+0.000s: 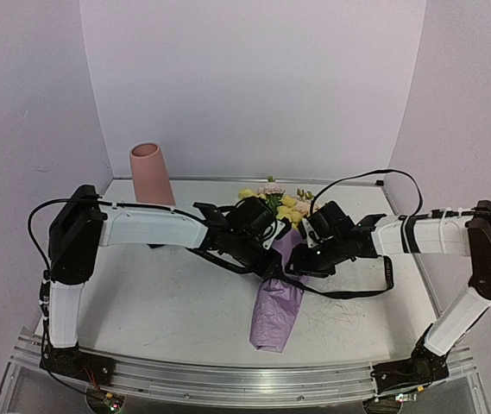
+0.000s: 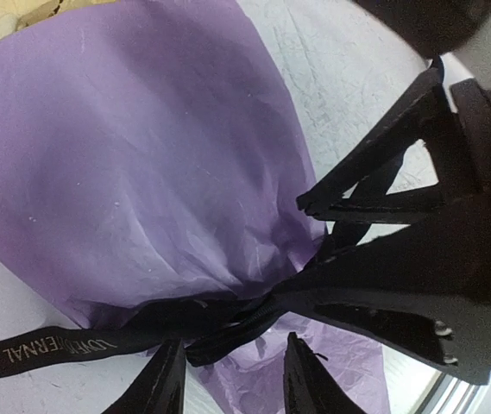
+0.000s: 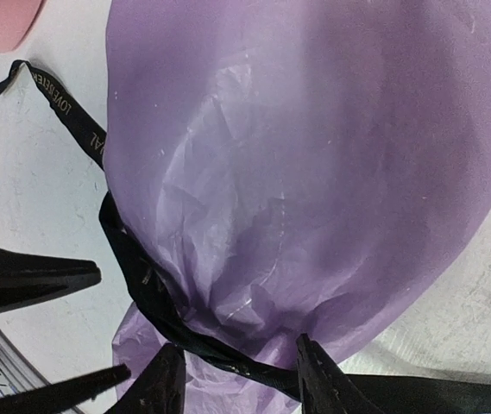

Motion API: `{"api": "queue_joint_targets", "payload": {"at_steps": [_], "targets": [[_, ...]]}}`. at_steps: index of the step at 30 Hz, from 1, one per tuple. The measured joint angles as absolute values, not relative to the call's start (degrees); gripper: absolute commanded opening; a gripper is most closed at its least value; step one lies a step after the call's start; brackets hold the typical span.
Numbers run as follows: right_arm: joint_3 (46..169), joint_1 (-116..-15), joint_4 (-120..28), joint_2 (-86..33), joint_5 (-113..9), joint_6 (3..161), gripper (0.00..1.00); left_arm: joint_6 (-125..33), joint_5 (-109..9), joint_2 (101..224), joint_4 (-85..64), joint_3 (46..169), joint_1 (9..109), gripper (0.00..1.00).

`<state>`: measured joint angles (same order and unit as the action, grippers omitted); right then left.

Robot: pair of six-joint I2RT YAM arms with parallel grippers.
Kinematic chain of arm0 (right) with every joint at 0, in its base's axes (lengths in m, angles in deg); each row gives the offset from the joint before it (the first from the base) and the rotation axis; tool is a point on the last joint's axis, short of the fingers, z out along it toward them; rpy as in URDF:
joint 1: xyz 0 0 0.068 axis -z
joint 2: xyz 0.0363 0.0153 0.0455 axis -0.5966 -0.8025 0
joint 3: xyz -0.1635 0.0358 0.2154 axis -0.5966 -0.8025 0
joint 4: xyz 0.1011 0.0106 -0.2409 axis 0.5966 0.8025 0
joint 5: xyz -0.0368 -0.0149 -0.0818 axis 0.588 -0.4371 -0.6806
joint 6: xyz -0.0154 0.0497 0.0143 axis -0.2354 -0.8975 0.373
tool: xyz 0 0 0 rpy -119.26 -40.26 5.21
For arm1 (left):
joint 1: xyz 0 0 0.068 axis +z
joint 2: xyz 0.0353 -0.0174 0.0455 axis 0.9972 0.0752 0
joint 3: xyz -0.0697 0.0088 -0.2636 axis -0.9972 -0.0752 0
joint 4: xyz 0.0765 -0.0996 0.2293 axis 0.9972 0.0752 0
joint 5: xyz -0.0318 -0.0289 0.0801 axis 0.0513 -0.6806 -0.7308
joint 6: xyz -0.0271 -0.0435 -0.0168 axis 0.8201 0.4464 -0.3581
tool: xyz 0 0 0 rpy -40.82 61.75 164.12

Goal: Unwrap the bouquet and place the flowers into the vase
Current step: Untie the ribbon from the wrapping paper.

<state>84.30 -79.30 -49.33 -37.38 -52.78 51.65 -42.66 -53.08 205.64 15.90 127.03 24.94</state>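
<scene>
Lilac-paper bouquet (image 1: 275, 310), cinched by black ribbon (image 3: 77, 121), between spread left end effector (image 2: 235, 341) and spread right end effector (image 3: 236, 343); ribbon lettering legible only in wrist views.

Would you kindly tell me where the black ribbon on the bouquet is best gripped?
Take the ribbon by its loose tail, coming from above and pinching across its width. The tail lies flat on the table beside the lilac paper, whereas the band hugs the pinched waist.
</scene>
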Motion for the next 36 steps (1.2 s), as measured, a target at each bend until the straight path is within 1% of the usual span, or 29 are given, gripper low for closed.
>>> {"api": "queue_joint_targets", "payload": {"at_steps": [9, 17, 20, 24, 28, 36], "targets": [[84.37, -79.30, -48.96, -38.92, -52.34, 51.45, 0.38, -44.07, -50.97, 209.17, 15.90, 128.03, 24.94, 0.39], [84.37, -79.30, -48.96, -39.15, -51.77, 51.36, 0.38, -44.33, -50.87, 210.11, 15.90, 128.02, 24.94, 0.38], [84.26, -79.30, -48.96, -39.29, -51.40, 51.38, 0.37, -44.34, -51.58, 210.11, 15.90, 128.02, 24.93, 0.34], [84.16, -79.30, -48.54, -40.22, -51.28, 51.34, 0.31, -43.82, -53.65, 210.11, 15.90, 128.00, 24.87, 0.24], [84.16, -79.30, -47.24, -41.14, -51.38, 51.17, 0.27, -43.03, -55.92, 210.11, 15.90, 128.00, 24.87, 0.20], [83.90, -79.30, -45.75, -40.61, -53.02, 51.19, 0.27, -41.24, -62.09, 210.11, 15.90, 127.90, 24.83, 0.18]]}}
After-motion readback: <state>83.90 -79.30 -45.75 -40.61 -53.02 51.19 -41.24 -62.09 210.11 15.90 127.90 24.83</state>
